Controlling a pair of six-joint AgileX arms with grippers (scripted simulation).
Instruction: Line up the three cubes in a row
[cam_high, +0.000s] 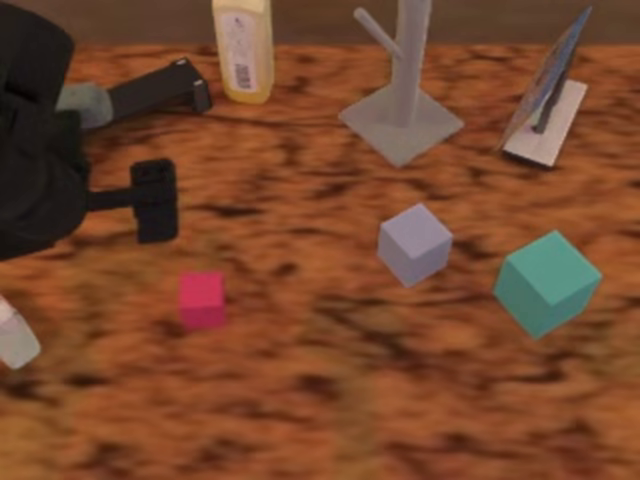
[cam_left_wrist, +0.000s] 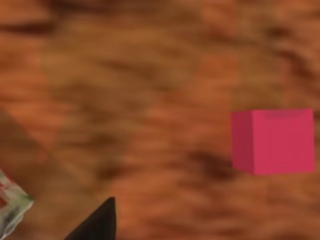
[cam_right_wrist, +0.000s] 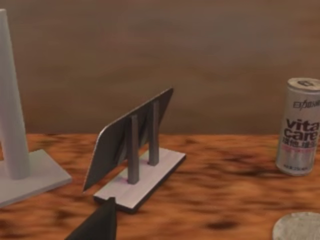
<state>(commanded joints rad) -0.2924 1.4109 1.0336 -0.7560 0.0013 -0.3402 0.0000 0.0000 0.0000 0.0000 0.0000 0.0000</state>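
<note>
Three cubes sit apart on the wooden table. The small magenta-pink cube (cam_high: 202, 300) is at the left, and the left wrist view shows it too (cam_left_wrist: 272, 141). The pale lavender-grey cube (cam_high: 414, 243) is right of centre, and the larger teal-green cube (cam_high: 547, 283) is to its right. My left gripper (cam_high: 180, 148) hovers open and empty at the back left, behind the pink cube. Only one of its dark fingers (cam_left_wrist: 97, 225) shows in its wrist view. My right arm is outside the top view. One finger (cam_right_wrist: 100, 225) shows in its wrist view, with nothing held.
At the back stand a yellow bottle (cam_high: 243, 50), a grey post on a square base (cam_high: 402, 120) and a tilted panel on a stand (cam_high: 545, 120), also (cam_right_wrist: 135, 150). A drinks can (cam_right_wrist: 299, 127) stands right of the panel. A white object (cam_high: 15, 340) lies at the left edge.
</note>
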